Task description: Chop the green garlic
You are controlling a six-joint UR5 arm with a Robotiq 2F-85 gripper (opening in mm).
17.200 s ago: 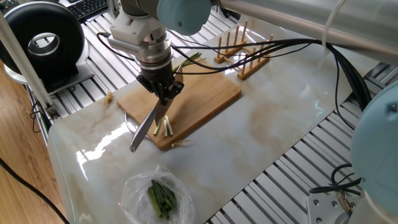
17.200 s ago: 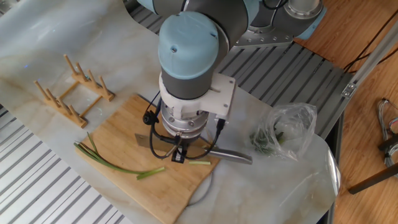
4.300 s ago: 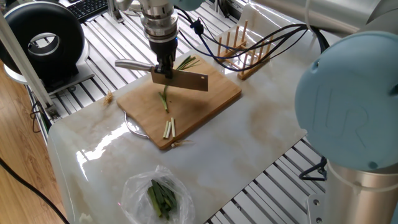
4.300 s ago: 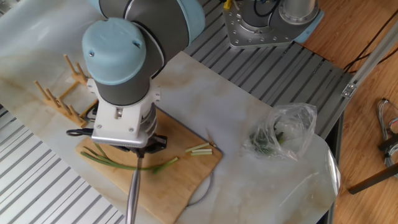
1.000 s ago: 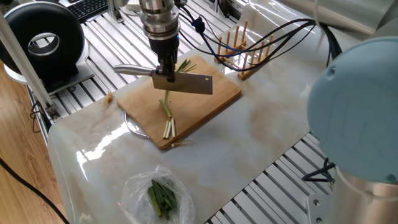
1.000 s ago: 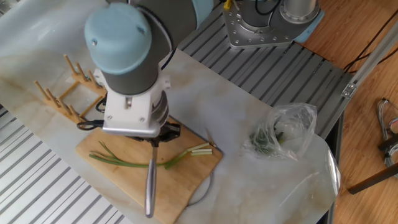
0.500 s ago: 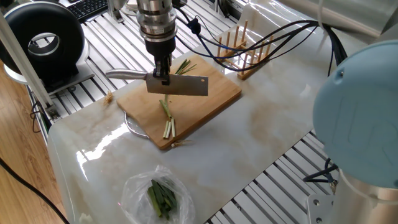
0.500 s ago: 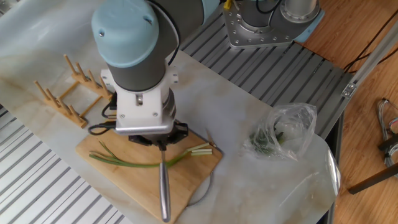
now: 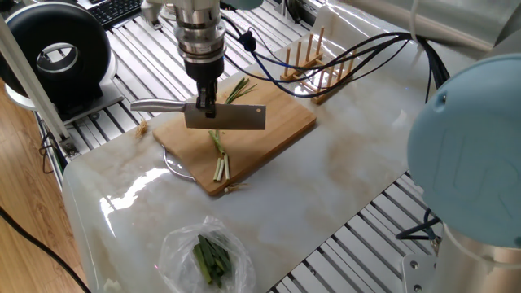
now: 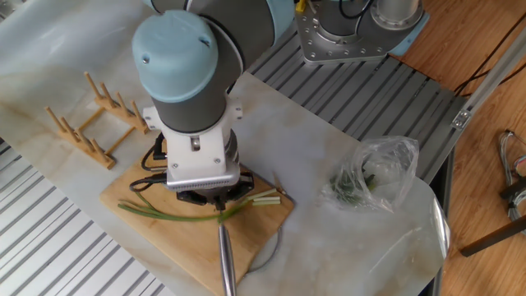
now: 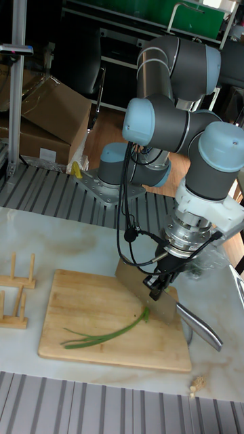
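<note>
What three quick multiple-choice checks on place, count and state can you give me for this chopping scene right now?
1. Where does the long green garlic lie?
A. on the cutting board
B. inside the plastic bag
C. on the wooden rack

2. How many short cut sticks lie near the board's end?
A. none
B. three
C. six

3. What is the gripper doing?
A. open and empty
B. shut on the cleaver
C. shut on the bag

Answers: 1 A, the stalk lies across the board; 2 B, three lie side by side; 3 B, the blade hangs from the closed fingers.
</note>
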